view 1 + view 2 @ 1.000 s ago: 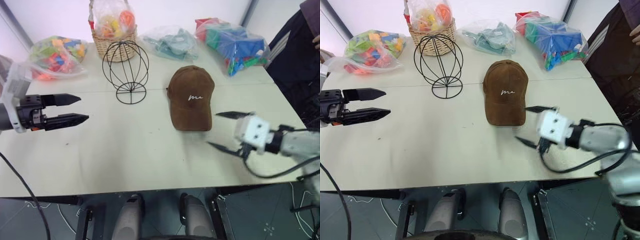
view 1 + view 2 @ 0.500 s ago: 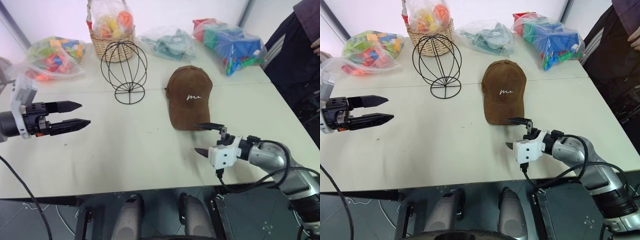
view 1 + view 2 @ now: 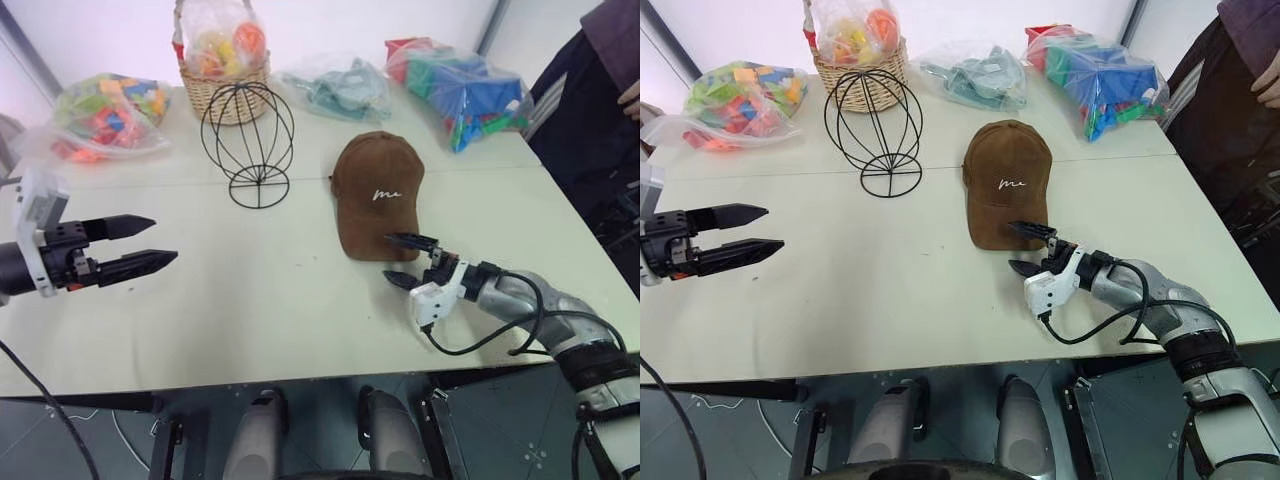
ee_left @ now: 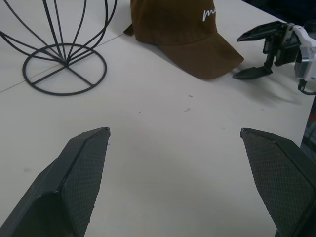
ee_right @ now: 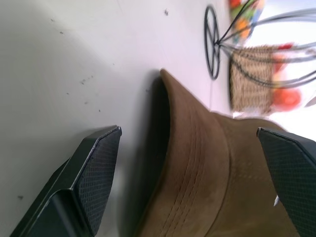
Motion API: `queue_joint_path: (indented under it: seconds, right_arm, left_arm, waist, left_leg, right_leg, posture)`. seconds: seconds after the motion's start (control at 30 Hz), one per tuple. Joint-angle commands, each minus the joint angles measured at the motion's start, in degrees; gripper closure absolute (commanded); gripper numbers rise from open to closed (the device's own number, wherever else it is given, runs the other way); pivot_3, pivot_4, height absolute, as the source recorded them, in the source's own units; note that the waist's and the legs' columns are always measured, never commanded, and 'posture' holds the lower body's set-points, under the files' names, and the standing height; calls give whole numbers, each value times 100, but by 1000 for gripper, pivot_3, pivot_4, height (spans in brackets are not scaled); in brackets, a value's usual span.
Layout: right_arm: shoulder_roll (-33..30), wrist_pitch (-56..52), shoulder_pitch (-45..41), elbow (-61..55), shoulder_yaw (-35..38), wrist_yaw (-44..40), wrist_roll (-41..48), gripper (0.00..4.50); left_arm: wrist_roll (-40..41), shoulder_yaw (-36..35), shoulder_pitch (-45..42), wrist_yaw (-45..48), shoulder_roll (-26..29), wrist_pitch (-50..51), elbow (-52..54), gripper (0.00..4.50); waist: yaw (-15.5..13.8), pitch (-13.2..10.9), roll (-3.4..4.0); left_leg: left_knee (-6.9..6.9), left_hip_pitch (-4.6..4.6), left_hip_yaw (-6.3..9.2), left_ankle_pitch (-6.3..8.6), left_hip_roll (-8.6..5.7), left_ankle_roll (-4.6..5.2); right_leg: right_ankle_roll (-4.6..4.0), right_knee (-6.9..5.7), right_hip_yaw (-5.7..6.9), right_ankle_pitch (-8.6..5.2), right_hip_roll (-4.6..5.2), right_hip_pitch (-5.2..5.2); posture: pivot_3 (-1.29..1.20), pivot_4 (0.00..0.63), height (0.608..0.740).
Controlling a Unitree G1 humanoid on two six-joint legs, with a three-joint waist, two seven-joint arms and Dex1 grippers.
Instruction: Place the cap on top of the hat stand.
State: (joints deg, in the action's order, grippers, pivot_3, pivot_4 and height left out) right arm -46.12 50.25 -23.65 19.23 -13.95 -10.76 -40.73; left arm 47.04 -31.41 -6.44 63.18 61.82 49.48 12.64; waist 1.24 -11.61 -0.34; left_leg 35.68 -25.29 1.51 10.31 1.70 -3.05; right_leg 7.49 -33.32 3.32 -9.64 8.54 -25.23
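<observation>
The right gripper (image 3: 402, 260) is nearest, low over the white table (image 3: 280, 310), with its jaws wide apart and empty, at the front edge of the cap's brim. One finger is over the brim corner and the other is close to the table beside it. In the right wrist view the brim edge lies between the 2 fingers (image 5: 94, 168), but I cannot tell if any finger touches it.

The left gripper (image 3: 140, 245) hangs above the left side of the table, well apart from everything, and its jaws are also open and hold nothing. The left wrist view shows what the head views do not show so clearly: the round wire base of the hat stand and the right gripper beside the brim.

The cap (image 3: 378, 195) lies flat on the table, near the middle, with the brim toward the robot and the white writing on the front. The hat stand (image 3: 248, 140) stands upright to its left, a little farther, with nothing on it.

Just behind the stand is a wicker basket (image 3: 225, 85) with a bag inside. Along the far edge lie 3 plastic bags: colourful pieces (image 3: 105, 110), teal things (image 3: 335, 85) and coloured blocks (image 3: 460, 85). A person in dark clothes (image 3: 600, 110) stands at the far right.
</observation>
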Motion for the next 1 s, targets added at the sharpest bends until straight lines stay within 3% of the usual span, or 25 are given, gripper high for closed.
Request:
queue_joint_path:
  seconds: [0.03, 0.2, 0.5, 0.6, 0.83, 1.0]
  right_arm:
    - [-97, 372, -232, 526, -177, 1330, -950, 0]
    - [-82, 195, -696, 1341, -651, 2831, -1956, 0]
    - [103, 66, -1464, 2300, -1428, 3862, -2368, 0]
    - [166, 92, -1589, 2444, -1633, 4021, -2406, 811]
    - [280, 72, -1667, 2495, -1915, 4250, -2443, 4341]
    - [474, -112, -1636, 2506, -1832, 4190, -2145, 4429]
  left_arm:
    - [152, -270, -25, -105, 1, 44, 177, 62]
    - [283, -324, -28, -170, 29, 162, 240, 62]
    - [399, -422, 220, 231, 332, 332, 372, 62]
    - [380, -441, 306, 256, 335, 328, 433, 0]
    - [419, -552, 520, 243, 240, 335, 581, 0]
    - [413, -586, 565, 208, 218, 308, 580, 0]
  waist:
    - [8, 1, -2]
    - [126, 6, -10]
    - [266, 28, -48]
    - [287, 30, -56]
    - [303, 48, -87]
    - [318, 50, -90]
  left_leg:
    - [0, 1, 0, 0, 0, 0]
    - [3, 5, 0, -1, 0, -1]
    - [2, 51, 6, 1, 0, -2]
    - [1, 53, 7, 0, 0, -1]
    - [-29, 84, 7, 0, 1, -1]
    - [-43, 94, 11, 1, 6, -2]
  right_leg:
    - [0, 0, 0, 0, 0, 1]
    - [-3, 1, -1, 2, 0, 7]
    - [-3, 21, -2, 1, 1, 68]
    - [-3, 21, -2, 1, 1, 69]
    - [-4, 17, -3, 0, 1, 76]
    - [-3, 19, -3, 0, -7, 77]
  posture:
    - [0, 150, 740]
    - [0, 150, 740]
    - [0, 150, 740]
    - [0, 150, 740]
    - [0, 150, 740]
    - [0, 150, 740]
